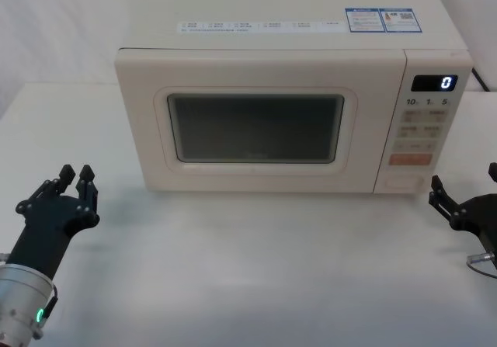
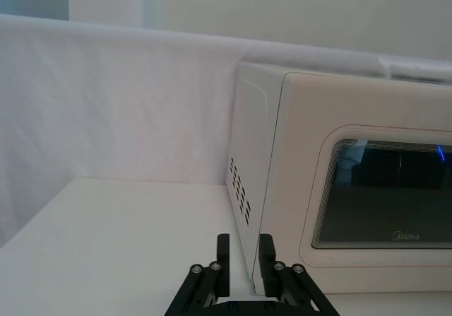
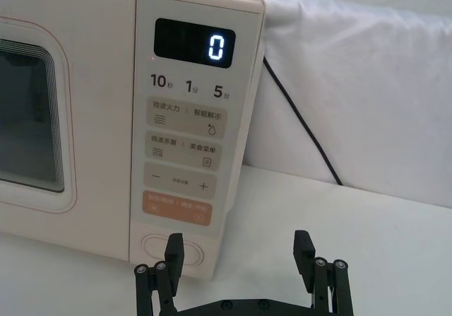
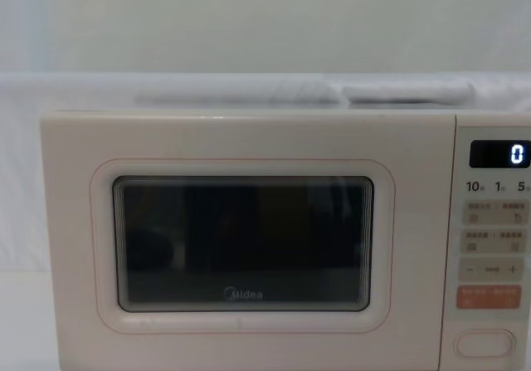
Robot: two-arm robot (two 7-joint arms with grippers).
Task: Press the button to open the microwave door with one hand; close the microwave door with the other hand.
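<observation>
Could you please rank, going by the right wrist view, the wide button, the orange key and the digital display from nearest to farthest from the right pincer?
From the right pincer:
1. The wide button, lowest on the panel, just beyond one finger.
2. The orange key, directly above it.
3. The digital display, at the panel's top.

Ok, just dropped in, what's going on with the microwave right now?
Nothing has been touched yet. The microwave door is shut and the display reads 0. The right gripper hangs open just in front of the lower end of the control panel, close to the wide button but not on it. The left gripper sits over the table off the microwave's left front corner, fingers a little apart, holding nothing. It looks like the button press comes next.
</observation>
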